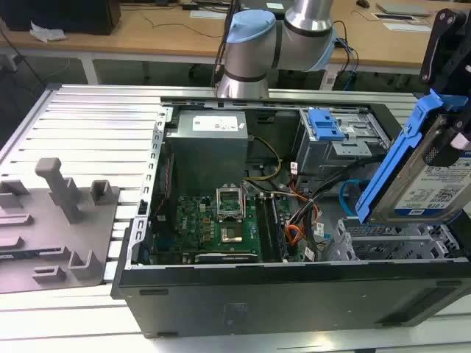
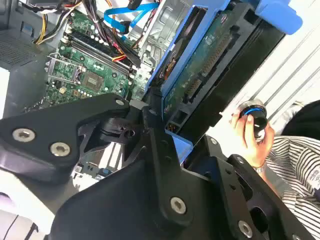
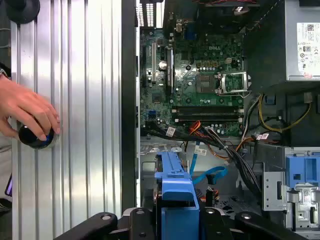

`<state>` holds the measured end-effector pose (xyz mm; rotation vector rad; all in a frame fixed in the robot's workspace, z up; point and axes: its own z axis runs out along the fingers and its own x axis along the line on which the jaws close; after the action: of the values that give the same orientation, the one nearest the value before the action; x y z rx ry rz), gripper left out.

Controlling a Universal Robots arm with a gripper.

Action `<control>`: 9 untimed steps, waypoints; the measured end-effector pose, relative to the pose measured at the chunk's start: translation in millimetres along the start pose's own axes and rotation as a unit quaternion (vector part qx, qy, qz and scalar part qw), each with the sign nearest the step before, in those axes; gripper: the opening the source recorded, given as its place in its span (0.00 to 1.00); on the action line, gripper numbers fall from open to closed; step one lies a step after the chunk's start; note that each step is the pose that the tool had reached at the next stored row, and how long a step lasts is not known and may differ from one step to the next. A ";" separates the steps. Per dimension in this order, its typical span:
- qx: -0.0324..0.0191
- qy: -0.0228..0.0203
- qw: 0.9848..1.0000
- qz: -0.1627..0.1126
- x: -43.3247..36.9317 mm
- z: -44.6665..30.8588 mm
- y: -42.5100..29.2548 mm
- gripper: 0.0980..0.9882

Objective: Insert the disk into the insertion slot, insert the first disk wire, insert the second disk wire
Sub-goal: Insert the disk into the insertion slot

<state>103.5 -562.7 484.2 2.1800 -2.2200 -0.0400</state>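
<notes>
My gripper [image 1: 450, 151] is shut on the disk [image 1: 430, 184], a silver drive with a white label in a blue carrier. It hangs tilted above the case's corner at the exterior view's right. Right below it lies the insertion slot [image 1: 386, 239], a silver perforated cage. In both wrist views the carrier [image 3: 176, 192] sits between my black fingers [image 3: 102, 220], and in the second the disk's green circuit side [image 2: 200, 75] shows. The second disk wire [image 1: 348, 193], a thin blue cable [image 3: 210, 176], loops loose beside the cage. Which of the other wires is the first disk wire I cannot tell.
The open computer case [image 1: 280, 294] lies on a ribbed metal table [image 1: 88, 132]. A grey bay with a blue caddy [image 1: 325, 125] stands behind the cage. Orange and black-yellow wire bundles [image 3: 225, 145] cross near the motherboard [image 1: 221, 220]. A person's hand [image 3: 27, 107] rests on a black knob [image 3: 35, 139] beside the case.
</notes>
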 end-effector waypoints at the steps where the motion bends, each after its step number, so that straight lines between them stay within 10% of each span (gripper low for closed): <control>1: 0.000 0.000 1.000 0.000 0.0 1.0 -0.1 0.30; 6: 0.000 -0.001 1.000 0.000 0.0 17.9 -0.7 0.30; 9: 0.000 -0.009 1.000 0.000 -0.1 20.8 -1.7 0.30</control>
<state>104.4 -562.7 463.4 2.1891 -2.2285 -0.0611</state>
